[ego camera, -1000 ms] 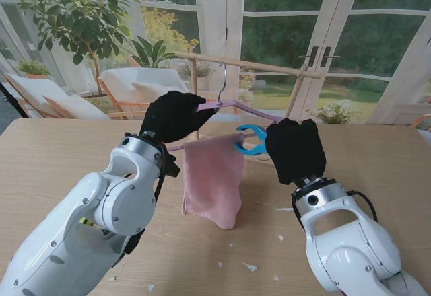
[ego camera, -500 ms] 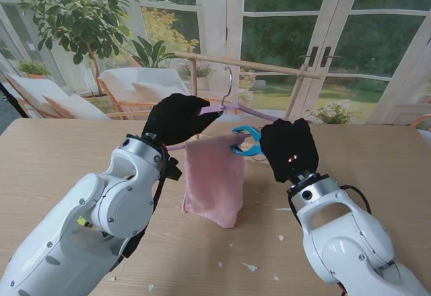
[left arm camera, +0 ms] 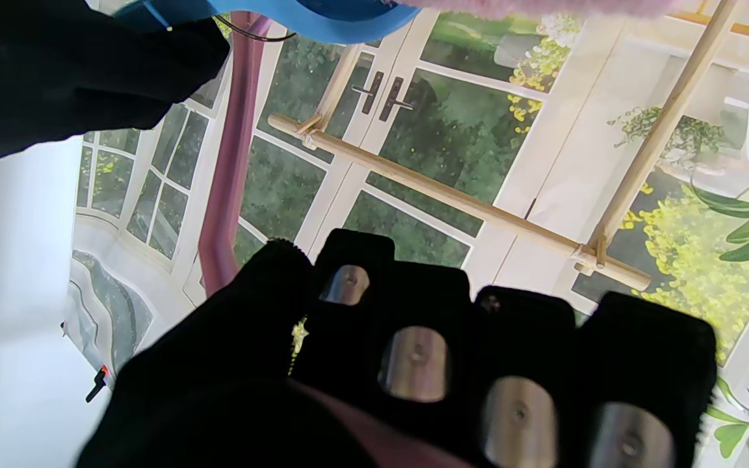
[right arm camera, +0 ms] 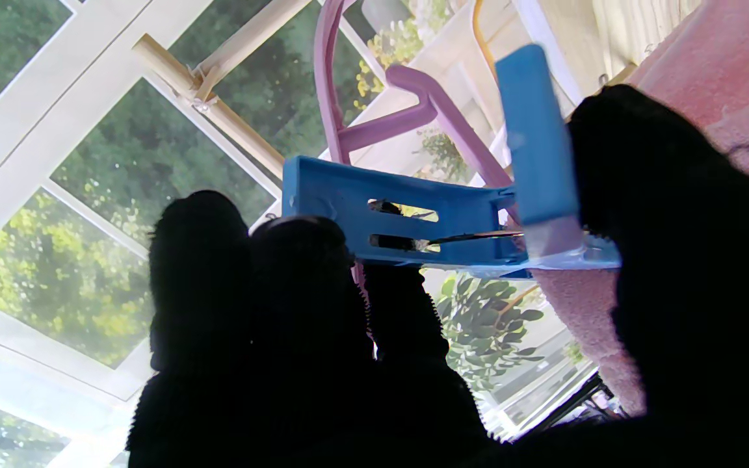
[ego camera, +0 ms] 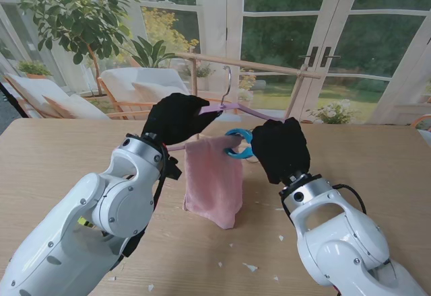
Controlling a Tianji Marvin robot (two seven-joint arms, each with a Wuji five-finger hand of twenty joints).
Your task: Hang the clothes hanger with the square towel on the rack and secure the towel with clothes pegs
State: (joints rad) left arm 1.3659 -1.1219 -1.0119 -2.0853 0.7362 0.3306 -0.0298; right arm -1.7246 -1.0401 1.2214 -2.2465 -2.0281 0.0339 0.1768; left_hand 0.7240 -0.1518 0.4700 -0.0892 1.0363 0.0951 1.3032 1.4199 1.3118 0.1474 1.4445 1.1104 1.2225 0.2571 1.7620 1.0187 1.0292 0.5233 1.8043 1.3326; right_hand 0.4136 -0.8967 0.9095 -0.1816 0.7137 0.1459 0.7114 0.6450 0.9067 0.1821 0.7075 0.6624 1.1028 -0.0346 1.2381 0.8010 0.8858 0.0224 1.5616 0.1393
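Note:
A pink hanger is held up by my left hand, its metal hook not on the wooden rack rail. A pink square towel is draped over its lower bar. My left hand, in a black glove, is shut on the hanger's left arm. My right hand is shut on a blue clothes peg, which sits at the towel's top right edge. In the right wrist view the blue peg is pinched between thumb and fingers, its jaws at the pink towel. The left wrist view shows the hanger arm and the peg.
The wooden rack's posts stand at the table's far side before glass doors. Small white scraps lie on the wooden table near me. A potted plant and chairs stand beyond the table at the far left.
My right hand has carried the blue peg leftward to the towel's top right edge. The left hand and the hanger have stayed nearly still.

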